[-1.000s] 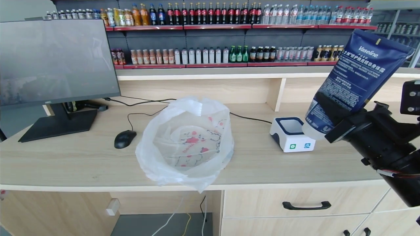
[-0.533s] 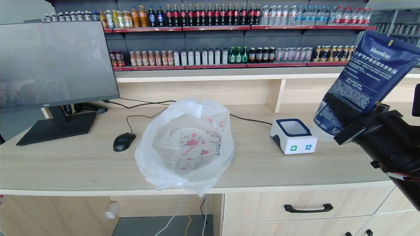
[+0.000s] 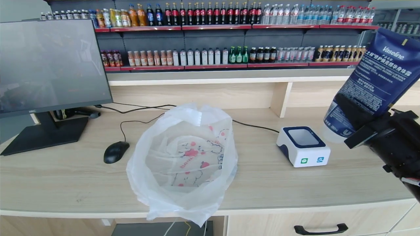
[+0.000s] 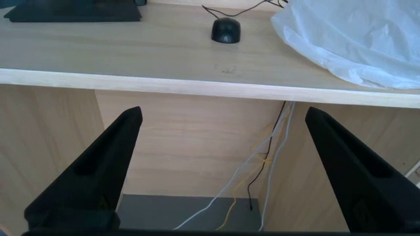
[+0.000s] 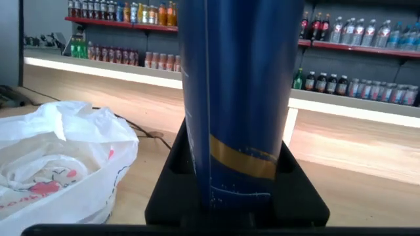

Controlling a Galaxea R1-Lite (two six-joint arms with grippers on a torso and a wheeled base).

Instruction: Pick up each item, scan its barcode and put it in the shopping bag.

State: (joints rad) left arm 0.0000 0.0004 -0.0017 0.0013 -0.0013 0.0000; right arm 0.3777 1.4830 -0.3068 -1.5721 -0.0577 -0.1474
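Lotion tube (image 3: 370, 85): blue, tilted, pale cap end down, in the air just right of the scanner (image 3: 303, 147), clamped near the cap by the right gripper (image 3: 356, 126). Shopping bag (image 3: 183, 157): stands open-mouthed on the counter (image 3: 65, 177), near the scanner on its left. Left gripper (image 4: 223, 177): fingers wide apart, holding nothing, lower than the scanner and well to its left. Mouse (image 3: 115, 152) and monitor (image 3: 49, 65): farther left of the scanner, beyond the bag

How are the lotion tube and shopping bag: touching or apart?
Apart. Head view: the lotion tube is held aloft, the scanner standing between it and the shopping bag.
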